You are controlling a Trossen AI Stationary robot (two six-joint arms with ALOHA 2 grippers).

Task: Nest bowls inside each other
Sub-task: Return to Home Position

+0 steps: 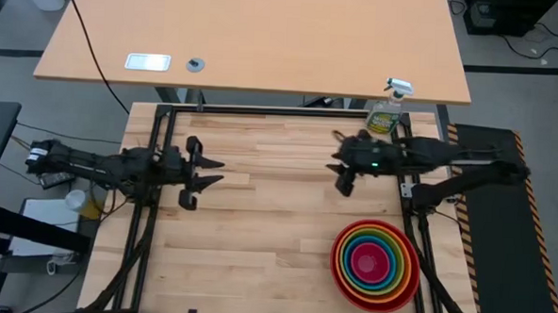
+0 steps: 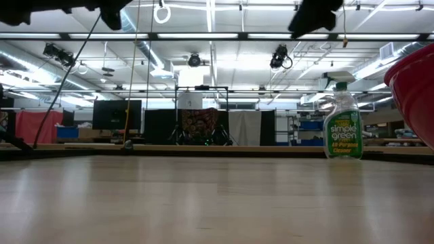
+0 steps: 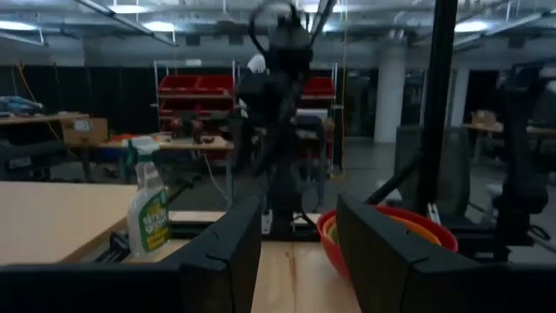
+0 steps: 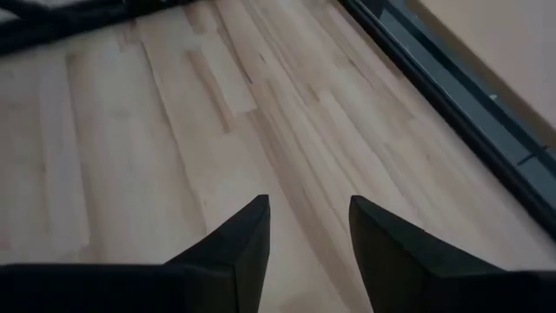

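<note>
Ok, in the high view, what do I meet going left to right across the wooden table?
Left pincer, open → right pincer, open → nested bowls, red outermost, pink in the middle. The spray bottle lies within the bowls' span, so it is left unplaced.

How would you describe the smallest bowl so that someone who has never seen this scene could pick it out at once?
Start at the wooden table in the high view and go to its lower right corner, where the nested bowls sit. The pink bowl is the innermost one, ringed by blue, green, orange and red.
</note>
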